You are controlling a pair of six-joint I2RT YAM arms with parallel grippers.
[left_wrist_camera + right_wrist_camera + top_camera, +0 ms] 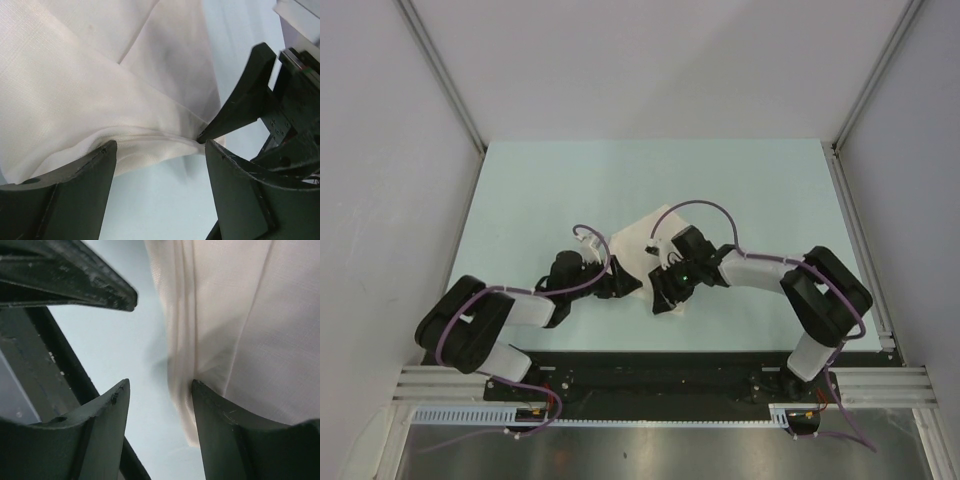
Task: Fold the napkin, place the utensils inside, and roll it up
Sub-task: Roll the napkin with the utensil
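Dead centre of the pale green table (540, 190), the napkin (642, 243) sits like a diamond with one corner aimed at the far edge. Its near half is buried under both wrists, so I can't call its long axis from above. The left gripper (160, 145) stands wide, with a thick folded edge running crossways between its fingers. The right gripper (160, 382) is parted too. There the layered edge runs lengthwise into the gap, with one finger (225, 440) against the cloth and the other over bare table. Both close-ups crop the cloth, so its full outline is anybody's guess.
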